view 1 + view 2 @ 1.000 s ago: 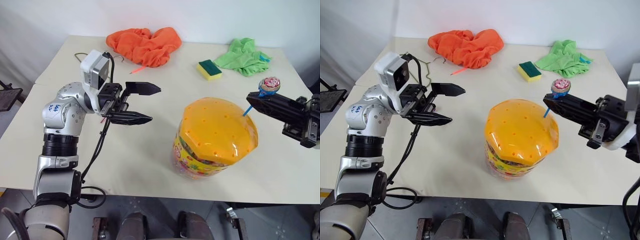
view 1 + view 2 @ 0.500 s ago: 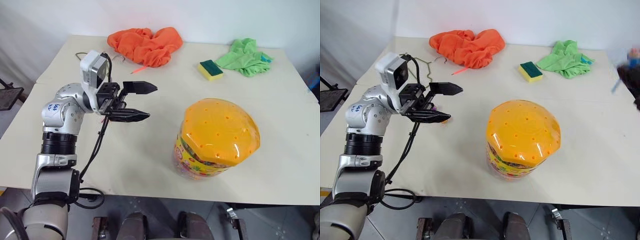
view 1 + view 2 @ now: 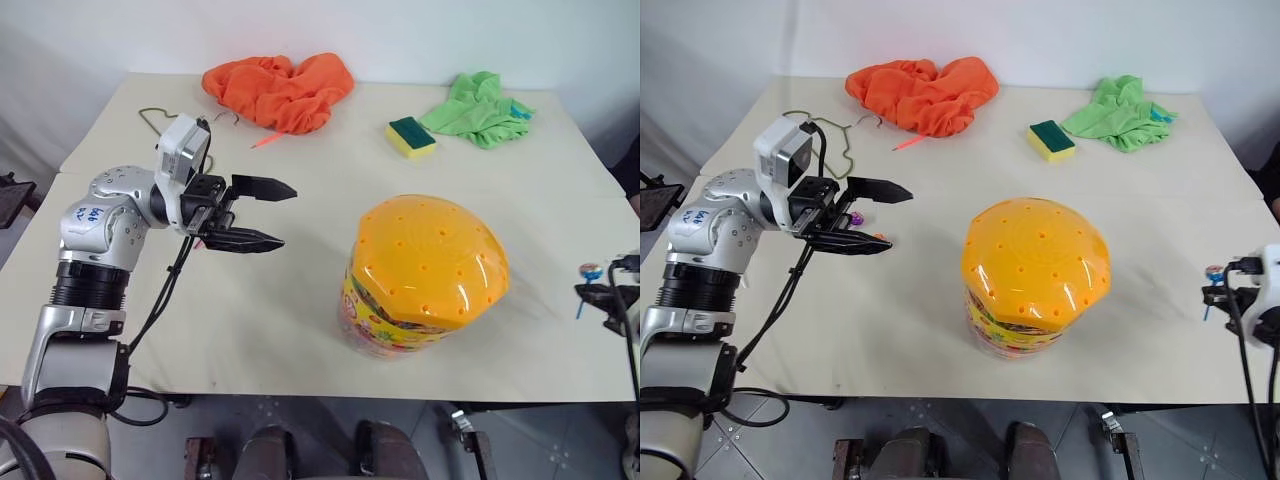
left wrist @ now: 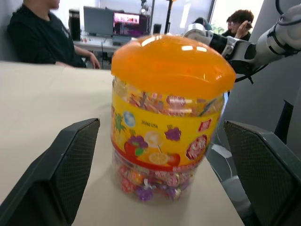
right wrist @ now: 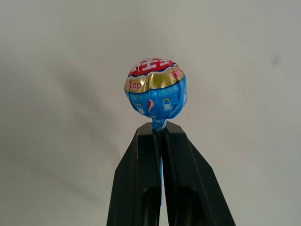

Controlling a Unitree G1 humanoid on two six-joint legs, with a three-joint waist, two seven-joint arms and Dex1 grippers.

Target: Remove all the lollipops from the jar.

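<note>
The right gripper (image 5: 160,134) is pinched tight on the stick of a lollipop (image 5: 155,88) — blue, red and gold wrapper — and carries it low at the right edge of the table (image 3: 300,300), well apart from the jar (image 3: 425,275). By the look of it this is the set-down step: one candy is out and on its way to a resting spot. The next move calls for bringing it onto the tabletop and easing the fingers apart so the stick drops free without flicking away.

The lollipop's long axis runs along its stick, across the closed fingers, and the wrapped head stands up above the fingertips, with the stick's end below them.

The jar stands upright near the middle of the table, orange domed lid on, more wrapped sweets showing through its clear wall.

Over on the other side, the left gripper (image 3: 258,213) hangs above the table with its jaws spread wide — empty, aimed across at the jar.
</note>
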